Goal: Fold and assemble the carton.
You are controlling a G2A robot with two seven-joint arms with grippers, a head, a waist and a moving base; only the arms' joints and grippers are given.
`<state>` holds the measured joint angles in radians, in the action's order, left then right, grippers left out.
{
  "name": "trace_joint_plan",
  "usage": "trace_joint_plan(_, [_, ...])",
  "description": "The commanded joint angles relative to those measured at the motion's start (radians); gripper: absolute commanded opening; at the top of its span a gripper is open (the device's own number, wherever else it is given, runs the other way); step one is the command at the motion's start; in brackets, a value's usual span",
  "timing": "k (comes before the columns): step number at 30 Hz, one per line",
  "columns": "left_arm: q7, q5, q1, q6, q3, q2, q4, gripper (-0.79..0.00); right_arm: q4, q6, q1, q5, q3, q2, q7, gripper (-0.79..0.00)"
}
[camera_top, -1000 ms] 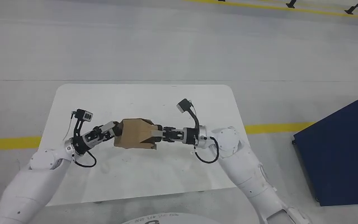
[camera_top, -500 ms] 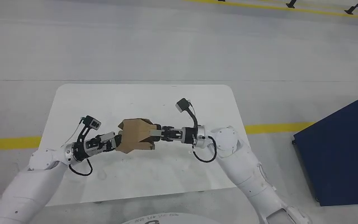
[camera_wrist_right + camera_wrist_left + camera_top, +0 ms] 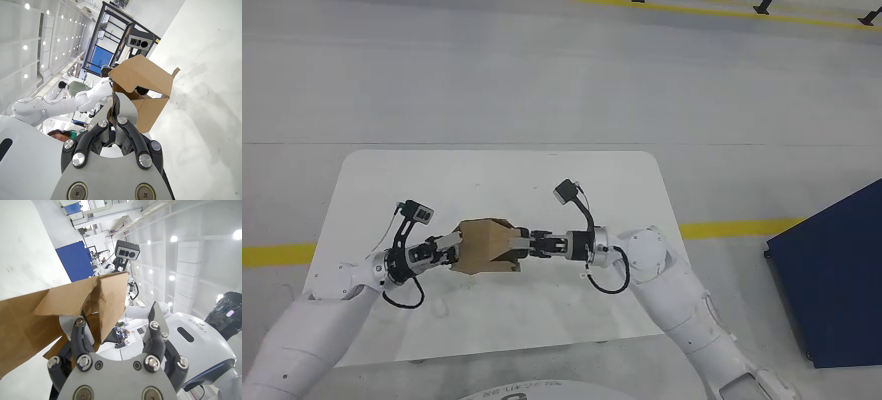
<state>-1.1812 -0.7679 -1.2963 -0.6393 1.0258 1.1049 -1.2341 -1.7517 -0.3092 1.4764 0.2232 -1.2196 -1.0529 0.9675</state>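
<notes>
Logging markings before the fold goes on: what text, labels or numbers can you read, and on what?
On the carton: none; plain brown board.
On the table: none.
On the rack sign in the room behind: upright lettering, too small to read.

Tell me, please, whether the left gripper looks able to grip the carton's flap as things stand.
Probably yes: the left gripper is open with a carton flap standing between its fingers, nothing else in the gap, while the right gripper pinches the opposite edge.
</notes>
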Motion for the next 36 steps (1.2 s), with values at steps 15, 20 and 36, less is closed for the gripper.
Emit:
trace_joint_plan(15, [0.023,0.033,-0.019,-0.023,0.011,-0.007,-0.027,-0.785,0.003,0.011,-0.01,0.008,0.011,0.005,0.007,-0.785])
trace_joint_plan(20, [-0.008,-0.022,-0.002,0.009,0.008,-0.005,-0.015,-0.785,0.002,0.001,-0.012,0.025,0.015,0.007,0.03,0.0])
trace_joint_plan(36, [-0.355,-0.549,0.155,0.597,-0.005,-0.003,0.126,-0.785,-0.002,-0.17,0.041,0.208,-0.052,0.023,0.176,0.0])
